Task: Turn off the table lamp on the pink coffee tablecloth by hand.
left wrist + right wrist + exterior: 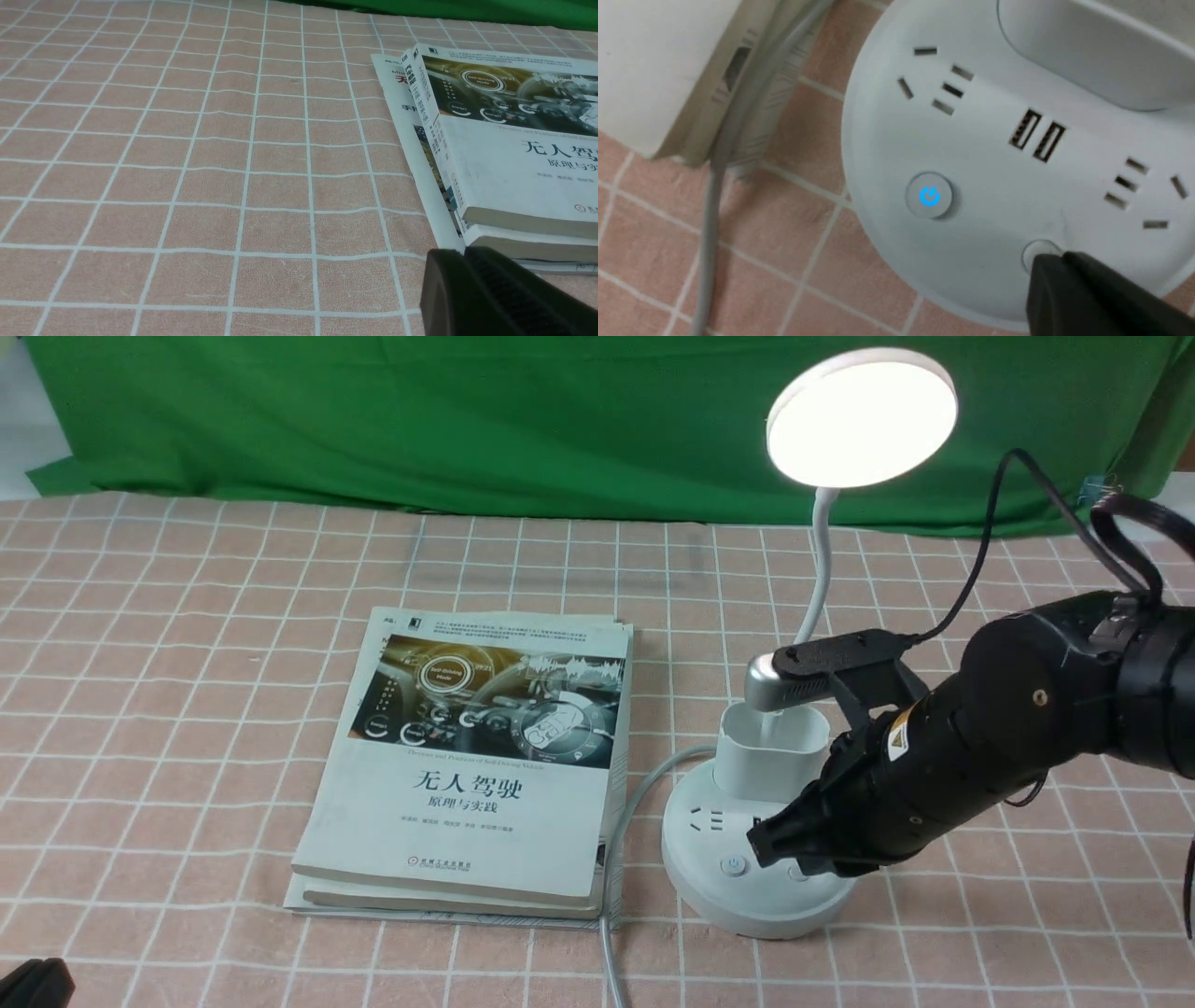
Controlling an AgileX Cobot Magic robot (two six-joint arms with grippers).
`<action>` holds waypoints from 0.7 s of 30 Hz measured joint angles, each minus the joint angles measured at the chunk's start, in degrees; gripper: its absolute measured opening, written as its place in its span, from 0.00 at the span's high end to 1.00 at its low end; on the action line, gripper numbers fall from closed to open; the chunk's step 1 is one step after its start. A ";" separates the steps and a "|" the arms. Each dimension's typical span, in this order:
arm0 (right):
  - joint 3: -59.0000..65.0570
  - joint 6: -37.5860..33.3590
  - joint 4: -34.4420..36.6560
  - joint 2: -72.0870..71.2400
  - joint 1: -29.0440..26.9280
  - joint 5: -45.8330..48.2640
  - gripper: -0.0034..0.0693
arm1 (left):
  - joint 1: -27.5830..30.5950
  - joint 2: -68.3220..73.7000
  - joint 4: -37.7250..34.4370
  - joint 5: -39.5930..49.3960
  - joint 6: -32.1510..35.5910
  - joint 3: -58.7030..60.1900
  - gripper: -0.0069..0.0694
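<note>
Front view: lamp lit, right gripper at its base

On the pink cloth (187,709), right of centre, stands the lamp (770,751), its round head glowing white in front of the green backdrop (420,420). From the right, the right gripper (767,845) slants down onto the base (709,887). Its fingers are nearly shut with a small gap between them. In the right wrist view its tip (1048,273) covers the edge of a plain button (1036,252) near the base rim; whether it presses or only hovers cannot be told. Beside it, clear of the tip, the power button (929,196) shows a blue sign. The books (467,775) lie stacked just left of the lamp, and a grey cable (621,840) runs between them toward the near edge. The left gripper (33,985) is held up at the near left corner, well apart from the lamp. Only a dark piece of it (448,284) shows in the left wrist view, but it is closed and empty
</note>
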 joint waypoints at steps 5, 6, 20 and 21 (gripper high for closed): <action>-0.27 0.00 0.00 2.80 0.00 -1.63 0.87 | 0.00 0.00 0.00 0.00 0.00 0.00 0.90; -0.39 -0.05 0.00 3.07 0.00 -1.90 0.87 | 0.00 0.00 0.00 0.00 0.00 0.00 0.90; 0.87 -0.18 -0.24 -5.56 0.00 2.10 0.87 | 0.00 0.00 0.00 0.00 0.00 0.00 0.90; 0.96 -0.18 -0.24 -5.56 0.00 2.23 0.87 | 0.00 0.00 0.00 0.00 0.00 0.00 0.90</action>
